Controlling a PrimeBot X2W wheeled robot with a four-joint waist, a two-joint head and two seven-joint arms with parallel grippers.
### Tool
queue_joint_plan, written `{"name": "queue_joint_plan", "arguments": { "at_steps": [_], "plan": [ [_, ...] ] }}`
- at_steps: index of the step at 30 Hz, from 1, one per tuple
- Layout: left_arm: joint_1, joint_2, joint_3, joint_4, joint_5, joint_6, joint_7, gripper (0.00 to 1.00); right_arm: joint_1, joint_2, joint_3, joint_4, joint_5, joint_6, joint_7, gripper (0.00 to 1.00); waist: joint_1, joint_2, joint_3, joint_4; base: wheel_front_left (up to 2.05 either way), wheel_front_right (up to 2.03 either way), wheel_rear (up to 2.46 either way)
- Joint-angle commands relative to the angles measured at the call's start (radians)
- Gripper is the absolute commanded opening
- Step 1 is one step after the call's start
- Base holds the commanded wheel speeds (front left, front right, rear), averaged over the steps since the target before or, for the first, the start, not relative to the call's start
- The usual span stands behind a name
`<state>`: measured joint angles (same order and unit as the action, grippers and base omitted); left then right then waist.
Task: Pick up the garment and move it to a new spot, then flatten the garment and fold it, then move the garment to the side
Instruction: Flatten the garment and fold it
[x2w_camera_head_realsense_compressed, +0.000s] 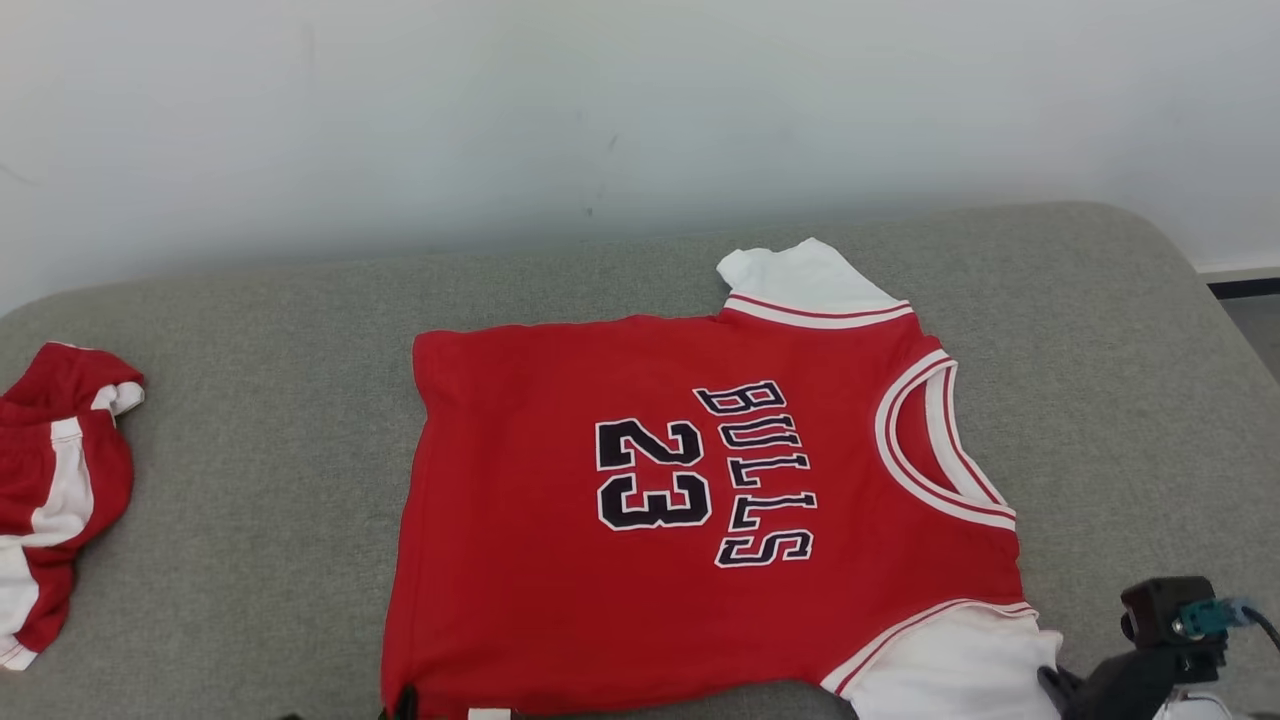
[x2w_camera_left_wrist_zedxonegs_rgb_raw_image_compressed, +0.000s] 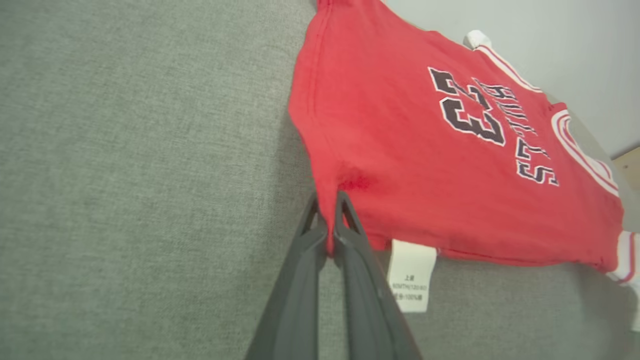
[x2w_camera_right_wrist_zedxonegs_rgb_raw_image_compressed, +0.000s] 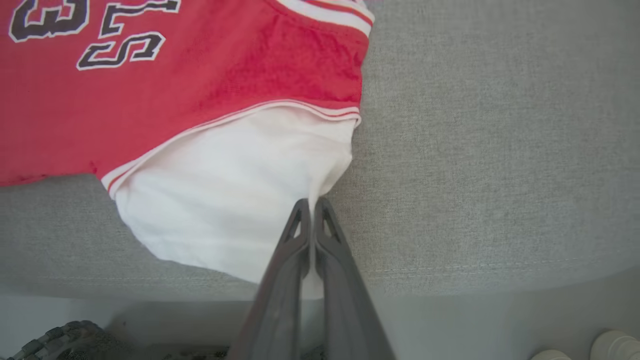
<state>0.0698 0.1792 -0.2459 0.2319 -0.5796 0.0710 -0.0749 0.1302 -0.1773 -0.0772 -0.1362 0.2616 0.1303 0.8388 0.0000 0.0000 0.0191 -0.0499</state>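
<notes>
Left gripper (x2w_camera_left_wrist_zedxonegs_rgb_raw_image_compressed: 327, 215) pinches the red knit basketball jersey (x2w_camera_head_realsense_compressed: 560, 600) by its hem, right gripper (x2w_camera_right_wrist_zedxonegs_rgb_raw_image_compressed: 311, 215) its white sleeve (x2w_camera_right_wrist_zedxonegs_rgb_raw_image_compressed: 225, 200), likely to fold it.

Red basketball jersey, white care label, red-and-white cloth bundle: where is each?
Red basketball jersey (x2w_camera_head_realsense_compressed: 500, 450), head view, plain red cloth beside the number.
White care label (x2w_camera_left_wrist_zedxonegs_rgb_raw_image_compressed: 410, 275), left wrist view, middle of the tag.
Red-and-white cloth bundle (x2w_camera_head_realsense_compressed: 25, 480), head view, its red part.

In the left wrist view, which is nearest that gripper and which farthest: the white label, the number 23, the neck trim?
1. The white label, just right of the left gripper, at the red jersey hem.
2. The number 23, mid-chest.
3. The neck trim, far right.
</notes>
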Motion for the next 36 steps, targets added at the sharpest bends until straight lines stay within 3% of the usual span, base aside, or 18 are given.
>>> {"name": "queue_joint_plan", "arguments": {
  "at_steps": [1, 9, 18, 26, 36],
  "plan": [
    [-0.013, 0.000, 0.002, -0.019, -0.011, 0.005, 0.012, 0.00, -0.025, -0.012, 0.006, 0.001, 0.004, 0.001, -0.013, 0.00, 0.0000, 0.0000, 0.004, 0.004, 0.00, 0.00, 0.00],
    [-0.134, -0.005, -0.001, -0.083, -0.059, 0.040, 0.172, 0.00, -0.189, -0.071, 0.045, 0.050, 0.030, 0.001, -0.044, 0.00, 0.0000, 0.0000, 0.032, 0.026, 0.00, 0.00, 0.00],
    [-0.312, -0.025, -0.018, -0.047, -0.062, 0.106, 0.327, 0.00, -0.382, -0.123, 0.103, 0.178, 0.042, 0.001, -0.095, 0.00, 0.0000, 0.0000, 0.086, 0.049, 0.00, 0.00, 0.00],
    [-0.438, -0.039, -0.020, 0.053, -0.044, 0.154, 0.360, 0.00, -0.522, -0.155, 0.162, 0.317, 0.042, 0.001, -0.203, 0.00, 0.0000, 0.0000, 0.139, 0.054, 0.00, 0.00, 0.00],
    [-0.507, -0.043, -0.025, 0.138, -0.030, 0.158, 0.341, 0.00, -0.627, -0.174, 0.237, 0.433, 0.055, 0.001, -0.338, 0.00, 0.0000, 0.0000, 0.181, 0.061, 0.00, 0.00, 0.00]
  ]
}}
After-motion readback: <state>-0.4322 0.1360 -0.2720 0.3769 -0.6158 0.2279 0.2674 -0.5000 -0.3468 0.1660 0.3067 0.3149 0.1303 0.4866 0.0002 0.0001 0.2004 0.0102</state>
